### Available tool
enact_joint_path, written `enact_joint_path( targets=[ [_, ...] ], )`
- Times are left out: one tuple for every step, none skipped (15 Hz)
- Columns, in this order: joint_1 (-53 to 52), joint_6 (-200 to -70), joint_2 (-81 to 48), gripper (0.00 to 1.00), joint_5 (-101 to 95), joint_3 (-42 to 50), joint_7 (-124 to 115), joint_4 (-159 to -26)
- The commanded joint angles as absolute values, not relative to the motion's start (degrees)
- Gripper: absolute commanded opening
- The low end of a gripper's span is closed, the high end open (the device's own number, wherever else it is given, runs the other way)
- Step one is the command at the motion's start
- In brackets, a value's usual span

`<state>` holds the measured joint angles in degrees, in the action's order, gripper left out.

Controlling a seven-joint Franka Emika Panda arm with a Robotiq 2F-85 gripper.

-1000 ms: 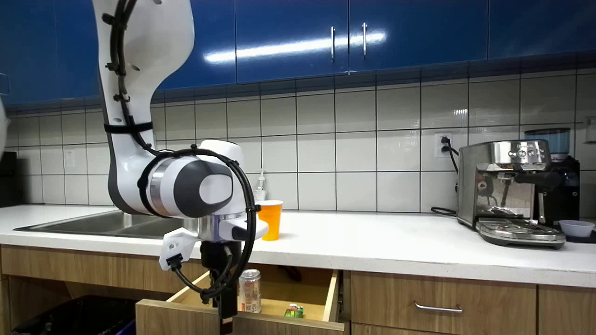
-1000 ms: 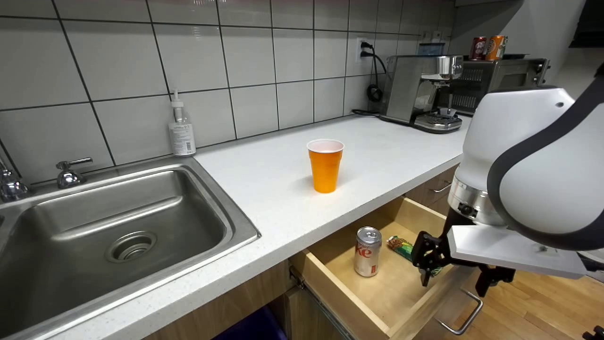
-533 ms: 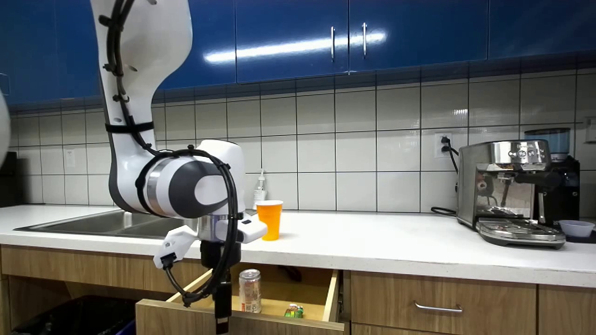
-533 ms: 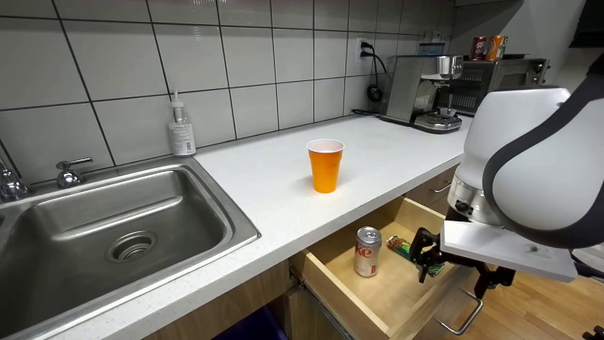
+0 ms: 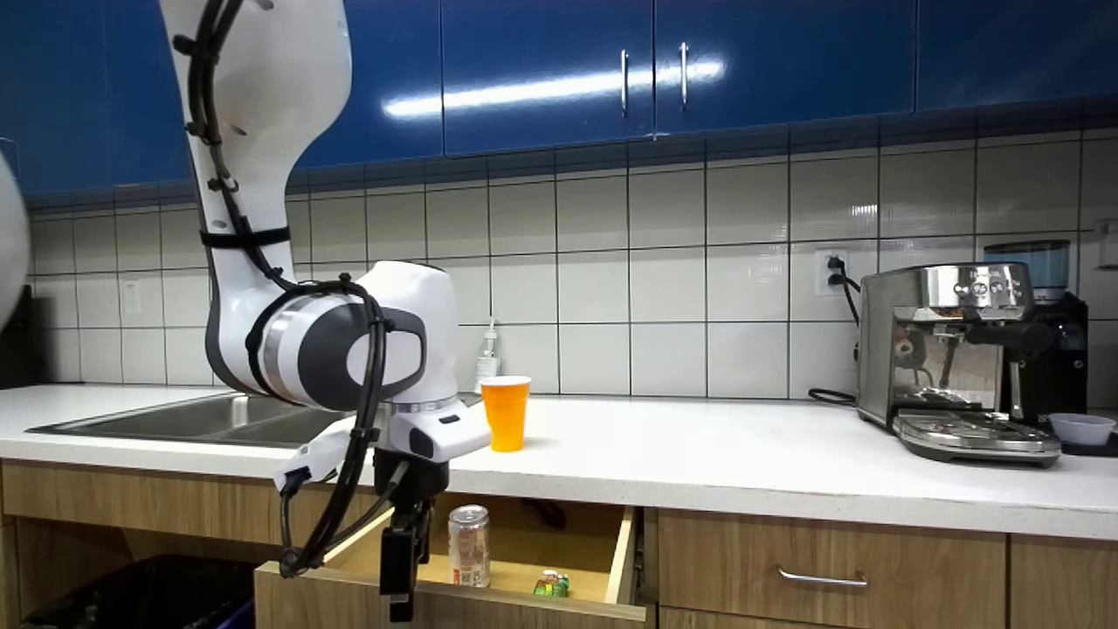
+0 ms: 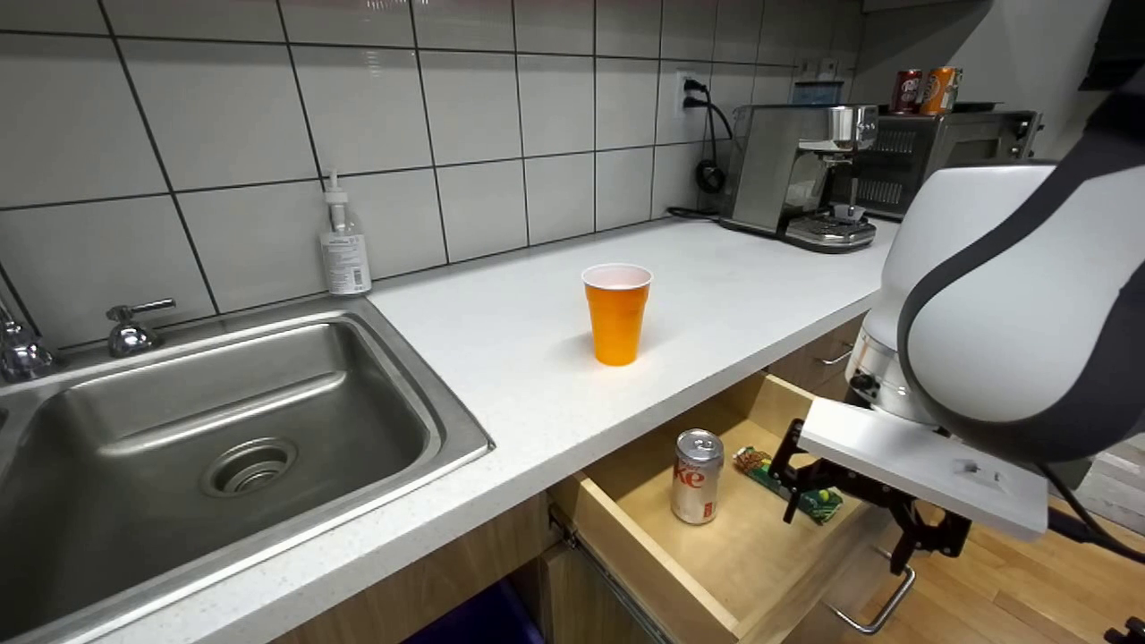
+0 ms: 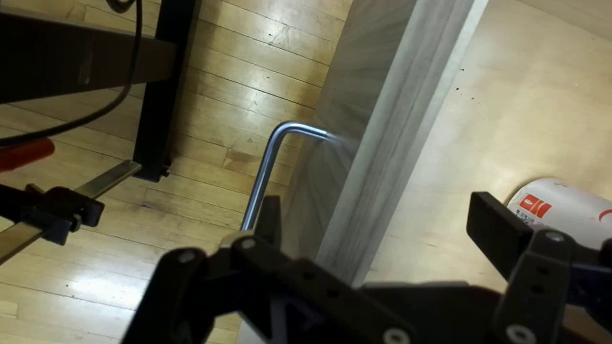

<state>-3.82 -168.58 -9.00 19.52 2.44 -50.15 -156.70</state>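
In the wrist view, the black gripper [image 7: 375, 217] is pictured with its fingers [image 7: 495, 229] spread wide and nothing clamped between them. The front panel [image 7: 382, 143] of an open drawer [image 7: 507, 124] is framed in the gap, its metal handle [image 7: 264, 174] partly overlapped by a finger, and a silver can [image 7: 554, 210] is glimpsed past the opposite finger.

In an exterior view, the gripper is set over the drawer's front, with a finger shown against the inside and the opposite finger outside, near the handle. Within the drawer, the can is stood upright and a green packet [image 6: 765, 472] is laid flat, partly covered by a finger from this angle. On the white countertop [image 6: 510, 349], an orange cup [image 6: 617, 317] is placed between the sink [image 6: 170, 483] and the coffee machine [image 6: 774, 170].

In an exterior view, the fingers are seen edge-on before the front panel; whether it is touched cannot be told. The arm [image 5: 415, 284] is backed by a tiled wall [image 5: 664, 288], with blue cabinets [image 5: 550, 52] mounted above.
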Motion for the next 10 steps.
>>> enact_joint_path(
  targets=[
    [-3.2,-168.8,-9.2,1.0,22.8,1.4,-52.5,-155.8],
    [-2.9,-168.5,-9.4,1.0,23.6,1.3,-52.3,-155.6],
    [-2.9,-168.3,-9.6,1.0,23.4,1.6,-52.4,-155.3],
    [-2.9,-168.3,-9.8,1.0,23.6,1.7,-52.3,-155.1],
    [-2.8,-168.3,-9.9,1.0,23.7,1.8,-52.2,-154.8],
    [-2.9,-168.3,-10.3,1.0,23.3,2.2,-52.6,-154.5],
    [-2.8,-168.4,-10.6,1.0,23.0,2.4,-52.9,-154.1],
    [-2.6,-168.2,-10.7,1.0,23.2,2.4,-52.7,-153.8],
    [-2.7,-168.2,-11.1,1.0,22.8,2.8,-52.9,-153.4],
    [-2.7,-168.2,-11.4,1.0,22.6,3.1,-53.0,-153.0]
  ],
)
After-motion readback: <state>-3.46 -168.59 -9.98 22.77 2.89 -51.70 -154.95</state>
